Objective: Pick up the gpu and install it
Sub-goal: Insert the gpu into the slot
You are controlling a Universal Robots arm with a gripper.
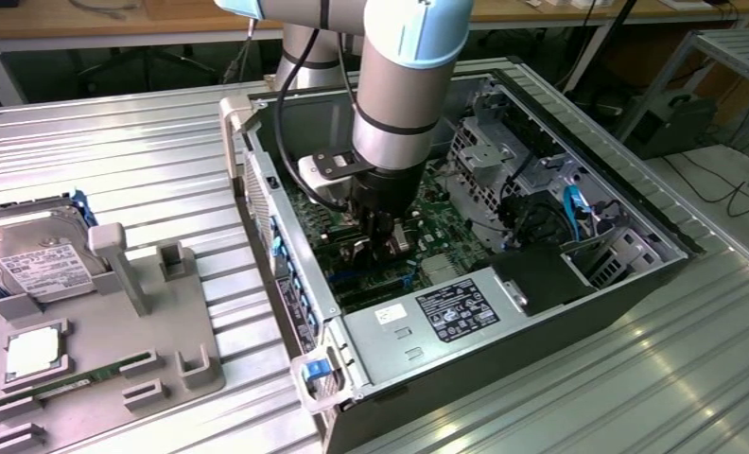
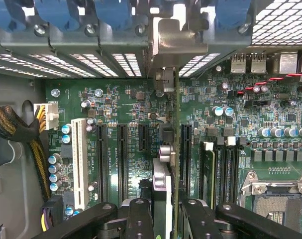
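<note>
The arm reaches straight down into the open computer case (image 1: pixel 577 312), which lies on its side on a ribbed metal table (image 1: pixel 122 151) so that the green motherboard (image 2: pixel 126 99) faces up and the slots can be reached from above. The gripper (image 2: pixel 163 211) is partly closed on the gpu (image 2: pixel 163 184), its two black fingers (image 2: pixel 138 219) pressing on either face of the card. The card stands on edge, seen edge-on in the wrist view, with its green board running away from the camera toward the back wall of the case; held this way its lower edge can meet a slot squarely. It sits between the long black expansion slots (image 2: pixel 122 154) on one side and the memory slots (image 2: pixel 218 164) on the other, and its silver end bracket (image 2: pixel 178 42) lies against the row of rear slot openings. Whether the card is fully seated I cannot tell. In the exterior view the gripper is low over the board, near the middle of the case. At the exterior view's left, a grey holder (image 1: pixel 110 322) keeps a hard drive (image 1: pixel 34 265) and a memory stick (image 1: pixel 78 381), well apart from the case.
</note>
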